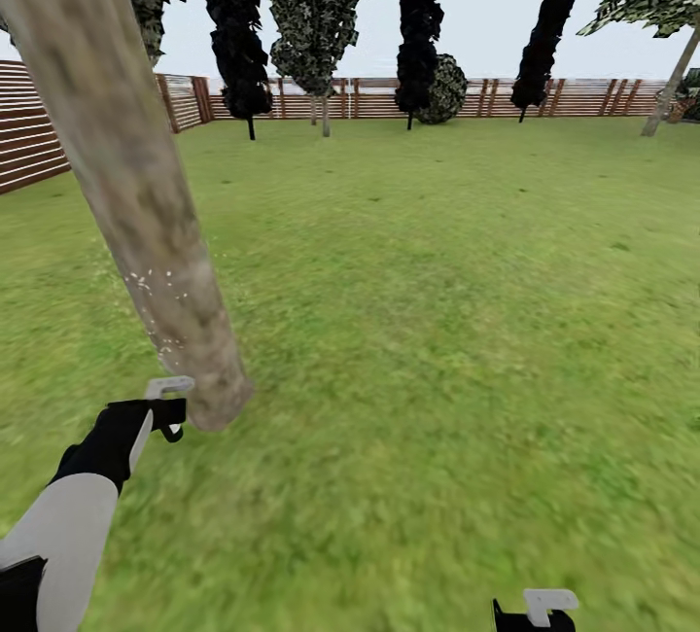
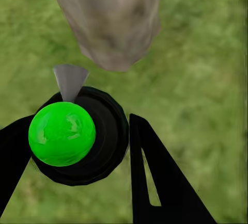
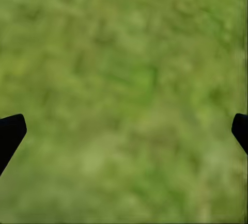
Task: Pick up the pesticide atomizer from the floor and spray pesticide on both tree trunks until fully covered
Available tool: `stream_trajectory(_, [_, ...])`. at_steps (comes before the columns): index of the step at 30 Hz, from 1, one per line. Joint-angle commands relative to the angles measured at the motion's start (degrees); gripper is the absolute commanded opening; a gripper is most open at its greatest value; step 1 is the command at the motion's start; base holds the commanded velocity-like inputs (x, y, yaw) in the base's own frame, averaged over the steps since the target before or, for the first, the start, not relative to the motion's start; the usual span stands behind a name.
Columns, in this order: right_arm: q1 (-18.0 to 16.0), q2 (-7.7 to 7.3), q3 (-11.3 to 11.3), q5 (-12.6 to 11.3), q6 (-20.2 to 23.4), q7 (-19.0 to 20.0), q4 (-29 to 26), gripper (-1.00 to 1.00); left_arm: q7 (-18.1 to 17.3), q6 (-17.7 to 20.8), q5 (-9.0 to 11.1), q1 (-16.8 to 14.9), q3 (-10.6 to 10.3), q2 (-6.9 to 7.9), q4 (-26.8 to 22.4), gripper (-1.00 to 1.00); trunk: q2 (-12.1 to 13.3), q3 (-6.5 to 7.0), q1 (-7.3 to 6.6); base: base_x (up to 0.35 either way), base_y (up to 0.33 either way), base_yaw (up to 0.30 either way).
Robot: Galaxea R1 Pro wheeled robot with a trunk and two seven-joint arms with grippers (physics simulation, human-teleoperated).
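- Your left gripper [image 2: 77, 146] is pinching the atomizer [image 2: 77, 136]: black fingers [image 2: 160, 177] sit on either side of its dark round body, bright green cap facing the wrist camera.
- The atomizer's grey nozzle [image 2: 70, 82] points at the trunk [image 2: 111, 20], tip just short of the bark, a strip of grass showing between them.
- You're looking down the atomizer's long axis in the left wrist view, so the body is foreshortened; I can't tell its length or tilt from there.
- In the head view the left gripper [image 1: 160, 413] sits low at the left, its pale bracket just beside the trunk's base [image 1: 209, 389], aimed right toward it.
- Trunk [image 1: 126, 165] leans up and left across the head view, thick and bare. Whitish specks [image 1: 151, 280] dot the lower bark, more further down [image 1: 173, 345].
- Your right gripper [image 3: 124, 131] is spread wide: one fingertip [image 3: 10, 133] at each side edge of the wrist view, blurry grass [image 3: 124, 79] between, holding nothing.
- In the head view the right gripper [image 1: 540, 613] barely shows at the bottom edge, well apart from the trunk.
- Room: open lawn [image 1: 457, 301] ahead and to the right of the trunk, running back to the fence [image 1: 574, 97].
- Fence also runs along the left side [image 1: 29, 141], behind the trunk.
- Dark conifers [image 1: 233, 19] and a round shrub [image 1: 447, 87] stand along the far fence; another leaning tree [image 1: 671, 78] at far right. All well apart from your arms.
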Motion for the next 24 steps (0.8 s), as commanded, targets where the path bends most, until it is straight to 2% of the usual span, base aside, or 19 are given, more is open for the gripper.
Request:
stream_trajectory(1, [-0.05, -0.01, -0.31, 0.60, -0.21, -0.30, 0.13, 1.00, -0.51, 0.27, -0.64, -0.04, 0.29, -0.06, -0.13, -1.00, -0.02, -0.05, -0.01, 0.000, -0.274, 0.000])
stream_trajectory(11, [-0.05, 0.00, -0.30, 0.60, -0.21, -0.30, 0.21, 1.00, -0.51, 0.34, -0.89, -0.04, 0.29, -0.06, -0.08, -1.00, -0.02, -0.05, -0.01, 0.076, -0.275, 0.013])
stream_trajectory(18, [-0.09, 0.07, -0.30, 0.60, -0.21, -0.30, 0.21, 1.00, -0.40, 0.58, -1.00, -0.04, 0.16, -0.06, 0.00, -1.00, -0.02, -0.05, -0.01, 0.149, -0.266, 0.254])
stream_trajectory(21, [-0.06, 0.07, -0.30, 0.60, -0.21, -0.30, 0.21, 1.00, 3.21, 0.92, -0.94, -0.04, -0.04, -0.05, 0.04, -1.00, -0.02, -0.05, -0.01, 0.179, -0.242, 0.276])
stream_trajectory(24, [-0.09, 0.07, -0.30, 0.60, -0.21, -0.30, 0.21, 1.00, 4.32, 0.96, -0.85, -0.04, -0.06, -0.06, 0.19, -1.00, -0.02, -0.05, -0.01, 0.181, -0.240, 0.276])
